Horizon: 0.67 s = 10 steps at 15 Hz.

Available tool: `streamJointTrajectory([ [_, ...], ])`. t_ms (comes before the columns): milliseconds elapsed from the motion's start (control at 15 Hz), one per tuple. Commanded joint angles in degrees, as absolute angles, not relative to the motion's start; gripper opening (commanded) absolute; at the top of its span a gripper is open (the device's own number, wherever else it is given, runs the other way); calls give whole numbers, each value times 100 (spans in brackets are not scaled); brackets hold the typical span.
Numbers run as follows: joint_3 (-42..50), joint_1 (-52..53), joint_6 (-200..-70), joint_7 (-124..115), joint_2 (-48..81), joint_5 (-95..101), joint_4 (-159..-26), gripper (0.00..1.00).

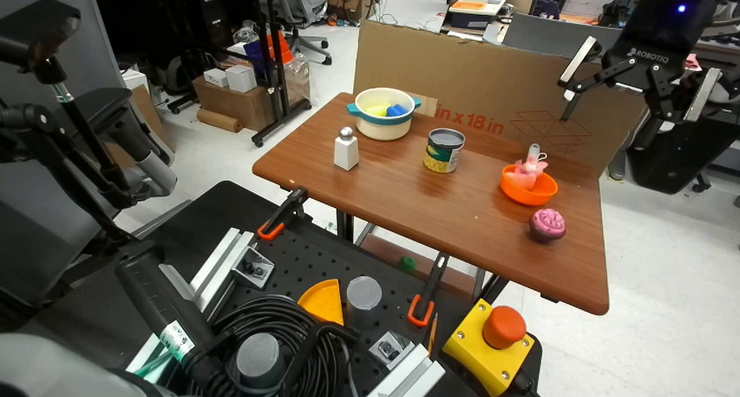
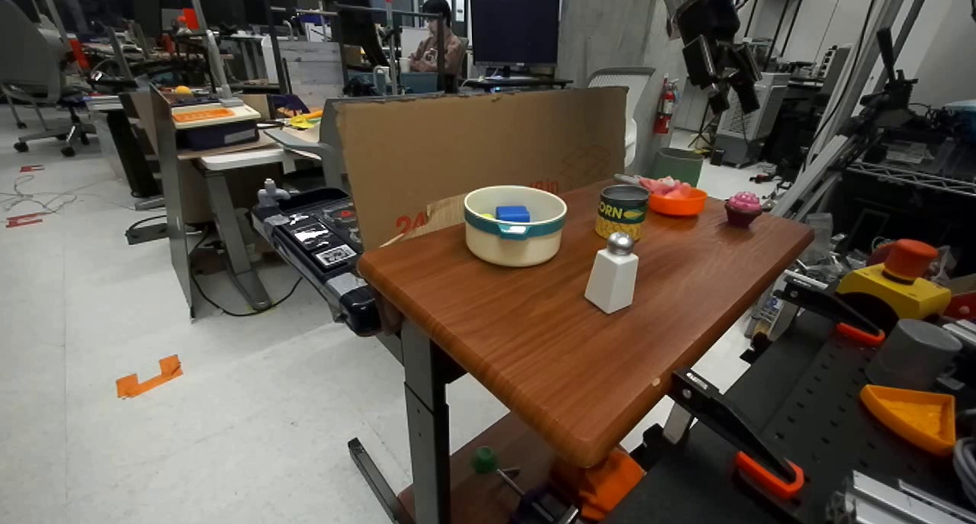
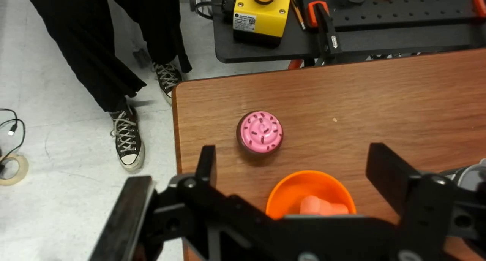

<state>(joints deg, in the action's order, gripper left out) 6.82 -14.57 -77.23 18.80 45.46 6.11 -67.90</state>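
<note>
Claw [image 3: 293,151]: jaws spread wide, grasping nothing, hovering above the table [image 1: 399,195].
Bowl [image 1: 525,197]: orange, below the claw (a pink toy [image 1: 522,181] rests inside).
Cupcake [image 1: 547,222]: also below the claw, near the bowl.
Can [image 1: 444,151]: farther from the claw, past the bowl.
Shaker [image 1: 346,153], pot [image 1: 383,130]: farthest from the claw.

lab: emergency-stop button [image 1: 504,327], perforated board [image 1: 324,262], coiled cable [image 1: 284,318], monitor [image 2: 515,24], office chair [image 2: 29,60], fire extinguisher [image 2: 666,107]
</note>
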Motion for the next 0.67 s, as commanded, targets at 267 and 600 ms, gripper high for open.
streamJointTrajectory([
  [267, 819, -1364, -7710, 1009, 4777, 1059, -6319, 100],
  [600, 730, -1430, -7559, 1163, 4862, 1025, -6168, 100],
])
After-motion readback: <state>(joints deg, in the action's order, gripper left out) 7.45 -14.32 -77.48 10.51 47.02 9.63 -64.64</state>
